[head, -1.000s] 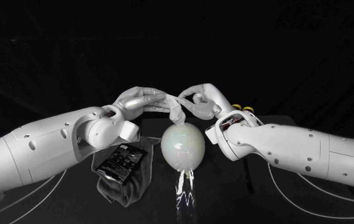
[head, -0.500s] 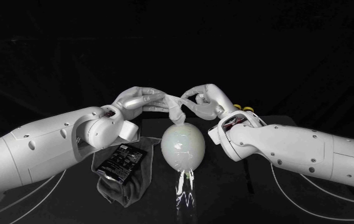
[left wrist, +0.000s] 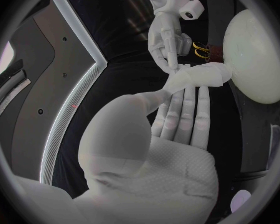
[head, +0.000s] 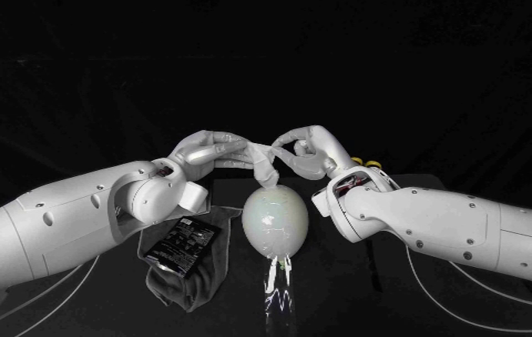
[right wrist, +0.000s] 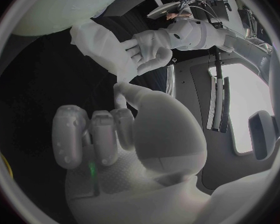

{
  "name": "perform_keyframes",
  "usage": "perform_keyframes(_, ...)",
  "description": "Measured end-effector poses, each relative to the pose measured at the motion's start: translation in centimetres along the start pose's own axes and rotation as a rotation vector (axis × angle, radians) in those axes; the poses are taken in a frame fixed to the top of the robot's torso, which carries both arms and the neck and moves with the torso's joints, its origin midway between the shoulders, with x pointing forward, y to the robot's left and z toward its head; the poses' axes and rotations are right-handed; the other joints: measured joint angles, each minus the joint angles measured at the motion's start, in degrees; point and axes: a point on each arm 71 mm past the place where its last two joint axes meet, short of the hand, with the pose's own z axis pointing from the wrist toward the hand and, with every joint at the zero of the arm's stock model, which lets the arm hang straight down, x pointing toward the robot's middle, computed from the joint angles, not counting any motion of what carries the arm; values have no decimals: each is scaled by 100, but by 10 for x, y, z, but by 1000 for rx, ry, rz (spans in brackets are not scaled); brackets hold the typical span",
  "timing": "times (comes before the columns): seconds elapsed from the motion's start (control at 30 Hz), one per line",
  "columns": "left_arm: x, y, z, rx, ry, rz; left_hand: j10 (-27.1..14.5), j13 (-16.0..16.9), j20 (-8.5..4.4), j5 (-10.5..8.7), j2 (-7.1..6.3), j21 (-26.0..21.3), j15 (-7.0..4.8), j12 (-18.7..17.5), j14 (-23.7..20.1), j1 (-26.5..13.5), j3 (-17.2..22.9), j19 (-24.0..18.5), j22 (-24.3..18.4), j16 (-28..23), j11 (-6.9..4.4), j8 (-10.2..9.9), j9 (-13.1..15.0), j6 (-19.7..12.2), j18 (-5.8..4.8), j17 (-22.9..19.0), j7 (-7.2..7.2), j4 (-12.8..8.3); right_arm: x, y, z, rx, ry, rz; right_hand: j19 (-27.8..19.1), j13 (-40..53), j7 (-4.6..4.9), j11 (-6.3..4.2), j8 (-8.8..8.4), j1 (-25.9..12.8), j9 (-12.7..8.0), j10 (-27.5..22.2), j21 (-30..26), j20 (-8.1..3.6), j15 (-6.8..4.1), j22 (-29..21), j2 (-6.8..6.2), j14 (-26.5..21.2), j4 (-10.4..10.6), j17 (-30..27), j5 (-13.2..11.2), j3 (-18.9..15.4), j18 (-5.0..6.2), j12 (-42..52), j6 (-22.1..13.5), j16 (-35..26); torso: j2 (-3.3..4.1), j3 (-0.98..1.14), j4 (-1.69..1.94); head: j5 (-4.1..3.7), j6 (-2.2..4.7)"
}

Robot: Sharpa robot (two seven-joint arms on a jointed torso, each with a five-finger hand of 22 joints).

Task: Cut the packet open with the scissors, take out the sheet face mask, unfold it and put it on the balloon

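Pinching mask from either side, between thumb and fingers of left hand and right hand; hanging below fingertips, touching top of balloon just beneath.

Black table, slightly glossy, with a faint pale reflection near the front edge. Far edge barely told from the black backdrop, faintly creased, right behind it. Dim all round. Walls, floor, windows: cannot tell.
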Motion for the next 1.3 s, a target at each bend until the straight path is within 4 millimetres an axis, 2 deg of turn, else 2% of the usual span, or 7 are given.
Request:
perform_keyframes(0.1, 0, 0, 0, 0, 1, 2, 0, 0, 0, 0, 0, 19, 0, 0, 0, 0, 0, 0, 6, 24, 0, 0, 0, -1, 0, 0, 0, 0, -5, 4, 7, -12, -18, -8, 1, -2, -2, 0, 0, 0, 0, 0, 43, -40, 0, -1, 0, 0, -4, 3, -1, 4, -1, 20, -2, -1, 1, 1, 2, -3, 2)
perform_keyframes(0.37, 1, 0, 2, 1, 1, 9, -1, 0, 0, -5, 0, 20, 1, 0, 1, 0, 0, 0, 16, 33, 1, 0, 0, -6, 0, 7, 4, 0, -31, 13, 30, -53, -78, -58, 0, -2, -9, 0, 1, -1, 0, 0, 68, -41, 1, -5, -1, -1, -26, 3, -8, 26, -1, 80, -9, -16, -2, -2, 3, -23, 26)
perform_keyframes(0.43, 1, 0, 3, 1, 0, 10, -1, 0, 0, -6, 0, 20, 1, 0, 1, 0, 0, 0, 18, 33, 1, 0, 0, 0, 0, 6, -2, 0, -37, 16, 35, -64, -90, -71, 0, -1, -10, 0, 64, -32, 0, 0, 69, -41, 1, -4, -32, -1, -27, 3, 14, 27, -1, 82, -10, 0, -4, -3, 3, -27, 39)
perform_keyframes(0.57, 0, 0, 4, 2, -5, 13, 20, 0, 0, -14, 0, 41, 1, 0, 1, 0, -1, 0, 28, 46, 21, 0, 0, 9, 0, 7, -13, 0, -48, 21, 43, -84, -102, -96, -1, 1, -12, -1, 66, -40, 0, -2, 69, -42, 0, -4, -40, -2, -28, 3, 16, 28, -1, 111, -12, 4, -7, -5, 2, -31, 54)
perform_keyframes(0.9, 0, 1, 7, 5, -10, 17, 42, 0, 0, 0, -1, 62, 4, 0, 4, 0, -1, 0, 43, 62, 0, 0, 0, 21, 0, 13, -1, 1, -52, 26, 51, -109, -48, -156, -10, 2, -20, -23, 67, -46, 0, -19, 68, -49, -24, -1, -49, -16, -51, -2, 16, 51, -2, 132, -20, 4, -7, 0, -1, -29, 89)
perform_keyframes(1.0, 0, 0, 8, 7, -11, 18, 42, 0, 0, 1, -3, 62, -9, 0, -9, -2, -1, 0, 45, 62, 0, 0, 0, 20, 0, 12, -1, 1, -51, 26, 51, -113, -29, -181, -10, 2, -22, -42, 131, -52, 0, 0, 68, -49, -41, 0, -88, 1, -72, -2, 16, 72, -2, 132, -22, 1, -6, 0, -3, -32, 94)
perform_keyframes(1.3, -10, -4, 3, 13, -31, 34, 41, 0, 0, 0, -8, 98, -11, 0, -11, -7, -1, 0, 68, 100, 0, 0, 0, 20, 0, 18, -1, 1, -59, 16, 55, -82, -33, -255, -12, -3, -31, -41, 174, -52, 0, 0, 67, -49, -42, 0, -98, 1, -73, 0, 13, 73, -2, 132, -30, -1, -3, 2, -3, -51, 104)
